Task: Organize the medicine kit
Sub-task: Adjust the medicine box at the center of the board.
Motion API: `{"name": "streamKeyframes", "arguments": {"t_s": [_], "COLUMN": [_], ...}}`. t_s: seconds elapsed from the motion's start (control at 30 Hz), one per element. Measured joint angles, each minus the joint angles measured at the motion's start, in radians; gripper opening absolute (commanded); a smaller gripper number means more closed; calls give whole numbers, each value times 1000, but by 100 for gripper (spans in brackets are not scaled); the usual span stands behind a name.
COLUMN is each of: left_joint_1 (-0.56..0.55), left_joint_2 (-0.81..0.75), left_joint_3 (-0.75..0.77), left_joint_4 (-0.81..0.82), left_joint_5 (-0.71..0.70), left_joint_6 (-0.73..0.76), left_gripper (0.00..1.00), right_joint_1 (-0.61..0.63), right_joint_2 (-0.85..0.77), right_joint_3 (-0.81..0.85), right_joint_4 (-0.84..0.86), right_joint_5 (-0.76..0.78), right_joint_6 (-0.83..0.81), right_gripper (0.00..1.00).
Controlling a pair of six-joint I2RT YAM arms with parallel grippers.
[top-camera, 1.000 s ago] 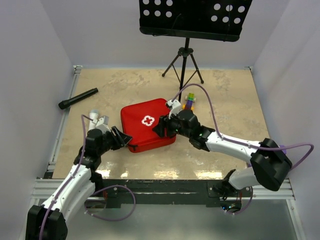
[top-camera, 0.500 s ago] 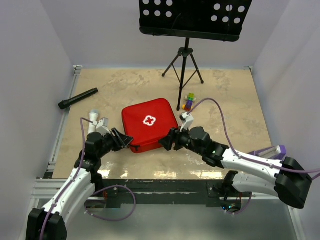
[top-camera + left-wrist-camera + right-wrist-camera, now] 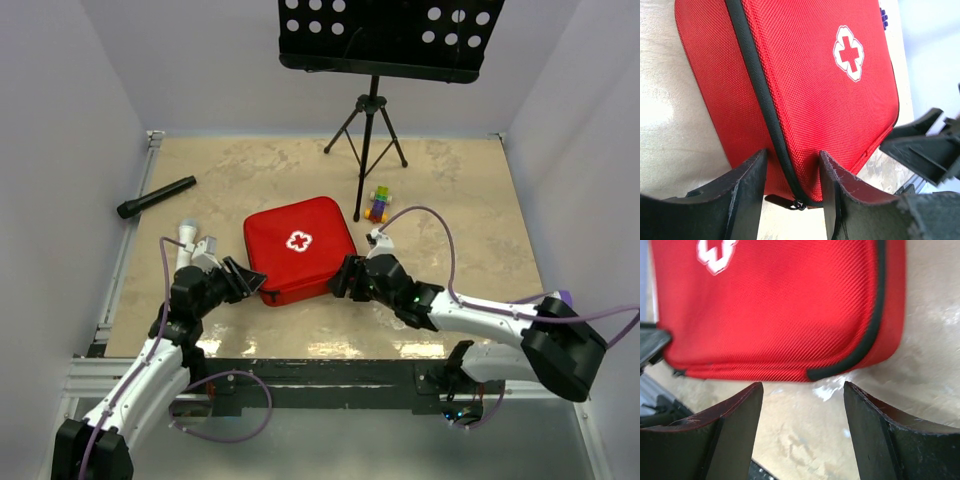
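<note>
The medicine kit (image 3: 298, 250) is seen lying flat and closed on the table (image 3: 450, 190), its white cross (image 3: 296, 241) turned up. The left gripper (image 3: 247, 278) is set at the kit's near left corner, and its fingers (image 3: 747, 190) are closed on that corner, with the black zip line running up between them and the zip pull (image 3: 799, 203) at the corner's tip. The right gripper (image 3: 342, 278) is held at the kit's near right corner without touching it. Its jaws are spread wide, with bare table between them and the kit's rounded corner just beyond the tips. A black flashlight (image 3: 157, 197) is laid well off to the kit's far left. A stack of coloured blocks (image 3: 378, 203) is found near its far right corner, and a music stand (image 3: 370, 120) is placed beyond its far edge.
</note>
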Motion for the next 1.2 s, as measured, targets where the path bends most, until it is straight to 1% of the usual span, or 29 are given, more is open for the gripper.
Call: {"name": "streamKeyframes", "arguments": {"t_s": [0.07,0.17,0.3,0.4,0.5,0.77,0.9,0.97,1.07,1.13,1.2], "left_joint_1": [-1,-5,-5,-10,-13,-25,-85,-129,-167,-180,-188], "left_joint_2": [-3,-6,0,15,19,49,57,40,16,13,12], "left_joint_3": [-1,-2,-9,-9,-9,-2,9,12,12,12,14], "left_joint_4": [0,3,24,35,39,46,37,21,-2,-8,-10], "left_joint_5": [-1,-14,-21,-5,-2,-4,-32,-56,-79,-89,-98], "left_joint_6": [0,0,1,3,8,18,19,19,19,19,19], "left_gripper": [49,48,47,47,47,51,52,51,51,53,58], "right_joint_1": [-25,-49,-104,-139,-147,-144,-143,-143,-143,-143,-143], "right_joint_2": [46,116,242,304,315,274,291,317,367,400,422], "right_joint_3": [14,79,207,293,352,407,475,516,562,575,576], "right_joint_4": [9,10,10,9,8,-41,-66,-65,-63,-58,-58], "right_joint_5": [-4,-11,-13,-20,-29,-23,2,8,16,14,13], "right_joint_6": [-8,-42,-108,-148,-190,-299,-348,-369,-393,-407,-420], "right_gripper": [70,70,70,68,67,67,68,68,68,68,68]}}
